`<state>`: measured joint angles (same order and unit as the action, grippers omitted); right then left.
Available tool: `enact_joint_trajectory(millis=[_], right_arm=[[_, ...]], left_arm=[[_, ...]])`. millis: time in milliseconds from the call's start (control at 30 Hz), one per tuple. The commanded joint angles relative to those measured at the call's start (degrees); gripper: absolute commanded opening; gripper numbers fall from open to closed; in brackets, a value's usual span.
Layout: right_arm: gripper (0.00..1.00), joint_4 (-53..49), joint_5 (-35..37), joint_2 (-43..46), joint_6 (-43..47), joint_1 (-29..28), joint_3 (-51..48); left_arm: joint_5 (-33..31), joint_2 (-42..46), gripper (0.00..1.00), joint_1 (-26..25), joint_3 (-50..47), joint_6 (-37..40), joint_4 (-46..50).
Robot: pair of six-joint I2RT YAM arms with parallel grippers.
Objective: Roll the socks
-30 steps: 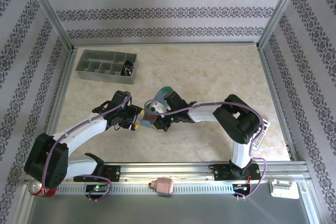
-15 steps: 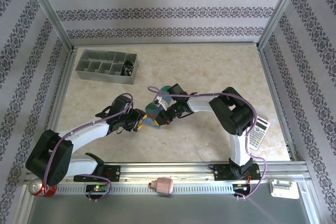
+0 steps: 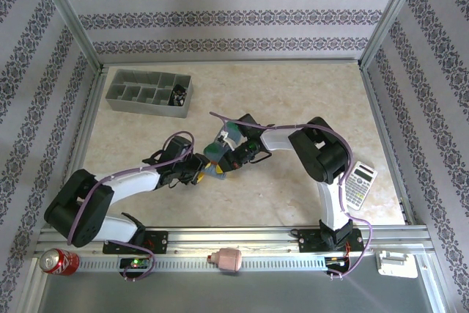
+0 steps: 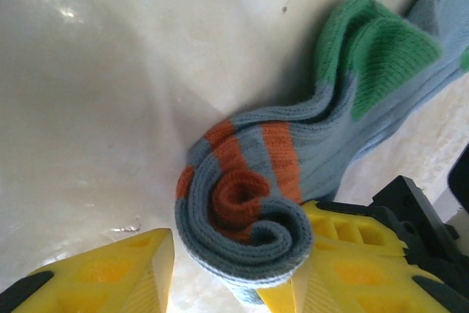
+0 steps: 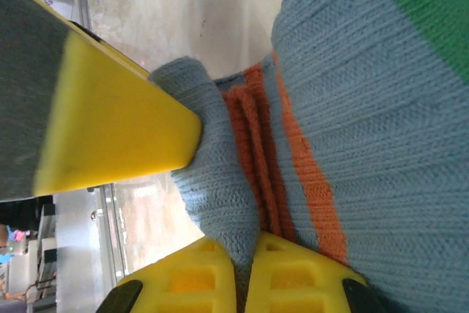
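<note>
The blue-grey striped sock (image 3: 218,153) lies mid-table, its teal toe (image 3: 231,134) pointing away from the arms. In the left wrist view its orange-red cuff end is wound into a tight spiral roll (image 4: 245,214). My left gripper (image 3: 198,170) (image 4: 231,269) is open around that roll, one yellow finger (image 4: 117,273) standing clear of it. My right gripper (image 3: 236,153) (image 5: 249,243) is shut on a fold of the same sock at the cuff, opposite the left gripper's finger (image 5: 110,130). The black sock is in the grey tray.
A grey divided organizer tray (image 3: 146,93) sits at the back left. A calculator (image 3: 357,185) lies near the right arm's base. On the front rail are a red can (image 3: 55,260) and a pink object (image 3: 229,258). Aluminium frame posts border the table.
The right arm folded in toward the centre, uncovering the calculator. The sock stayed about where it was, and the left gripper slid right up to its rolled end.
</note>
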<state>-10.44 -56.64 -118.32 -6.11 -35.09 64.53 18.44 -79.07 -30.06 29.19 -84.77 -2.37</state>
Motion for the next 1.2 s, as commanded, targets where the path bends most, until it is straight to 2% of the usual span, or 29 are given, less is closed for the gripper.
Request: enact_joint_trajectory(millis=[0,67,133,300,367,433,467,533,600,667,733,800,900,1000,1167], right_arm=[[0.0,-9.6,10.9,-5.7,-0.7,0.9,-2.6],[0.0,-10.1,10.6,-6.2,-0.4,0.9,-2.0],[0.0,-10.7,10.3,-6.6,-0.1,0.9,-1.4],[0.0,-12.4,12.1,-6.3,2.4,0.6,0.1],[0.07,-13.1,13.5,-5.7,4.2,0.2,0.6],[0.23,-12.7,15.1,-3.5,6.4,-0.5,0.2],[0.3,-11.8,16.2,-1.6,7.7,-1.1,-0.4],[0.37,-8.1,19.2,3.4,9.9,-2.1,-2.9],[0.4,-1.4,24.7,10.9,12.5,-3.7,-7.8],[0.42,6.8,34.3,19.0,15.9,-6.1,-14.0],[0.51,18.5,45.2,27.6,22.0,-10.0,-22.6],[0.61,27.8,55.6,32.3,28.5,-14.2,-28.4],[0.62,24.7,64.0,31.9,33.9,-18.6,-26.6],[0.63,26.0,69.0,29.2,39.6,-23.1,-25.9],[0.6,24.3,72.0,22.1,43.5,-26.8,-21.0]], left_arm=[[-1.5,-3.1,0.44,-0.9,1.2,2.1,-2.0],[-1.3,-6.1,0.44,-0.9,2.5,3.0,-1.3],[-1.9,-8.7,0.39,-0.9,3.6,3.1,1.2],[-2.9,-12.7,0.18,-1.0,6.0,3.3,11.4],[-2.4,-13.4,0.11,-1.2,6.4,3.1,13.8],[-2.1,-13.6,0.04,-1.3,6.8,2.3,16.4],[-2.0,-13.5,0.01,-1.3,7.1,1.8,18.1],[-2.0,-13.5,0.0,-1.3,8.0,1.6,20.6],[-2.0,-13.5,0.0,-1.4,9.8,1.6,23.4],[-2.0,-13.7,0.0,-1.3,11.3,1.6,25.4],[-1.7,-14.2,0.0,-1.3,12.9,1.8,27.5],[-1.2,-15.0,0.0,-1.3,14.3,2.0,29.0],[-1.2,-15.6,0.0,-1.3,15.9,2.2,30.6],[-1.0,-16.2,0.0,-1.2,16.9,2.5,31.3],[-0.5,-17.3,0.0,-1.2,18.7,3.2,32.3]])
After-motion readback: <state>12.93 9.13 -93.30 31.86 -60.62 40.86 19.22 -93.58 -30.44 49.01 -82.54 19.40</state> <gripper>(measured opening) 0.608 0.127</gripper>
